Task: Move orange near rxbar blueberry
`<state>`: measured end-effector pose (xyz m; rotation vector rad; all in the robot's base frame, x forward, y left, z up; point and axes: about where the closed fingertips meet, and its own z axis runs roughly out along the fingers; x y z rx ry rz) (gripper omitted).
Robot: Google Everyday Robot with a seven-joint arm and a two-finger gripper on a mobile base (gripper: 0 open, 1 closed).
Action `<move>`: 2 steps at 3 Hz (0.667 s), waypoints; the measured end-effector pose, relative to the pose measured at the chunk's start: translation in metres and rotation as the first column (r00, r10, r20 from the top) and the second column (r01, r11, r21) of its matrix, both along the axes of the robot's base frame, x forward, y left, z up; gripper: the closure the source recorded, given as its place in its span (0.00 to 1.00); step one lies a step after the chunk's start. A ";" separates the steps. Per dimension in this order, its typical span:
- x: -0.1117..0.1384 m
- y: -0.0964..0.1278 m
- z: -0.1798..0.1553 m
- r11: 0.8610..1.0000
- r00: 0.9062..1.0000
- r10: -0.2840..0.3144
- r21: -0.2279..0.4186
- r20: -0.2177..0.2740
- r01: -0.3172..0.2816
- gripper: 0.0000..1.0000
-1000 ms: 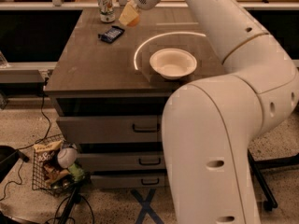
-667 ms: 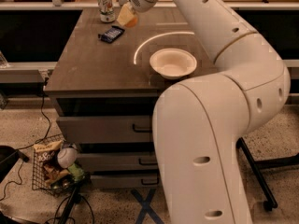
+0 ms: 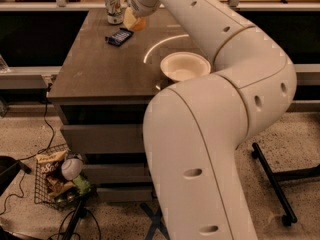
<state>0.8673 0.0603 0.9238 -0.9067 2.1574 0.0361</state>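
Claw [image 3: 134, 19] is gripping the orange [image 3: 139, 25] over the desk [image 3: 100, 69], near the rxbar blueberry [image 3: 120, 36], at its 1 o'clock. Drink can [image 3: 114, 6] is standing at the bar's 12 o'clock; white bowl [image 3: 185, 66] is sitting at its 4 o'clock.

Dark drawer cabinet [image 3: 98, 70] — speckled floor [image 3: 302, 145] — wire basket [image 3: 41, 185].

The orange [image 3: 139, 24] at the gripper [image 3: 133, 18] — just beside the dark blue rxbar blueberry [image 3: 119, 36], lying flat.
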 end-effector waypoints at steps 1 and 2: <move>0.007 -0.009 -0.014 0.997 0.997 -0.075 -0.013 0.006 0.075 1.00; 0.012 -0.018 -0.034 0.992 0.992 -0.128 0.000 0.005 0.128 1.00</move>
